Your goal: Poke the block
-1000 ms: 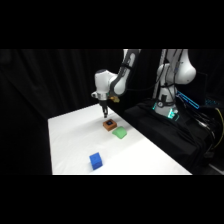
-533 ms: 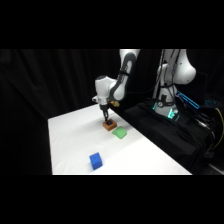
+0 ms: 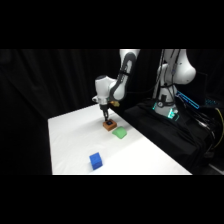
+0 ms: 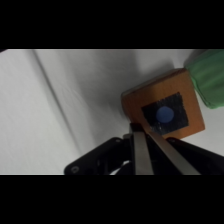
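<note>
Block, the small brown-orange cube with the dark square on top, sat on the white table directly beneath the claw in the side view. The claw had come down since a second earlier, when it hung a little above the cube; its tip now appeared to reach the cube's top face. The cube itself had not visibly shifted. A flat green block lay just beside the cube, on the near-right side of the claw, seemingly where it had been before. A plain blue cube stood well apart from the claw, toward the table's near edge, also unmoved.

From the wrist view, the brown-orange cube filled the space just above and to the right of the claw. Its dark square mark carried a paler bluish spot at the centre. The two fingers rose from the bottom edge pressed together, clenched on nothing, their tips lying at the cube's near edge beside the dark mark. The green block showed at the upper right corner, close against the cube; whether they touched I cannot tell.
</note>
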